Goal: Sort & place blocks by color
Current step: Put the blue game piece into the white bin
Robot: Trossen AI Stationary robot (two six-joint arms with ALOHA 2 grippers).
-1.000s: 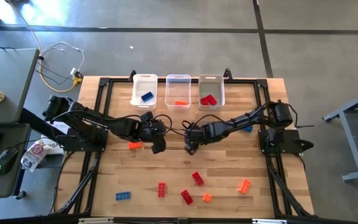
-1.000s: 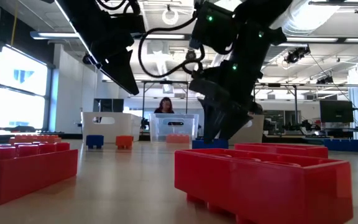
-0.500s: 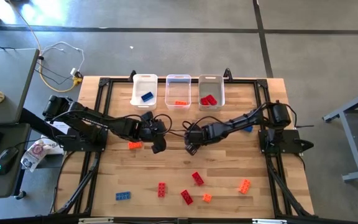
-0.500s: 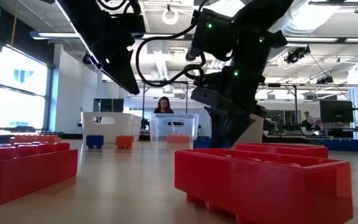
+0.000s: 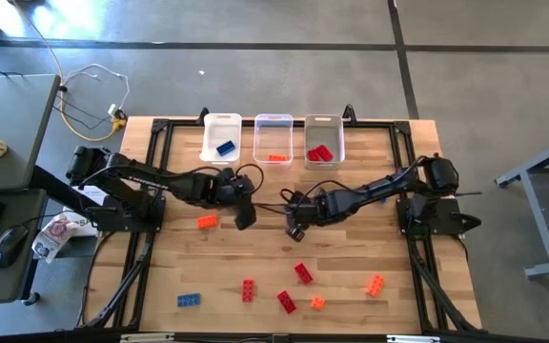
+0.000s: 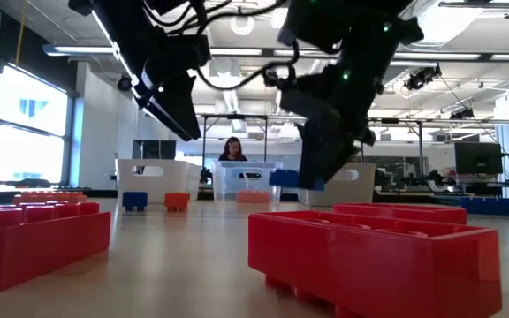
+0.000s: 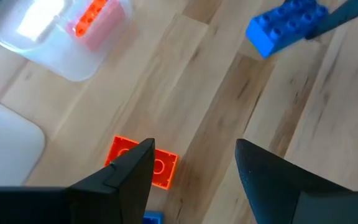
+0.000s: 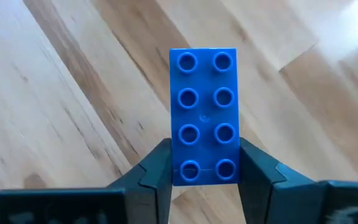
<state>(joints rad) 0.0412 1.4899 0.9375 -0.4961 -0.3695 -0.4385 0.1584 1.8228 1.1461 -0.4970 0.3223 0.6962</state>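
Overhead, table (image 5: 351,286): wooden, both arms over its middle.
Bins: three in a row at 12 o'clock; white bin (image 5: 222,138) held a blue block, middle bin (image 5: 274,139) an orange one, right bin (image 5: 324,140) two red ones.
Left gripper (image 5: 243,214): near table centre, fingers apart, empty, above an orange block (image 7: 143,163).
Right gripper (image 5: 295,226): just right of the left one, clamped on a blue block (image 8: 203,116), lifted off the wood.
Loose blocks: red, orange and blue ones scattered toward 6 o'clock.

Three bins (image 5: 274,139) behind scattered blocks (image 5: 303,273).
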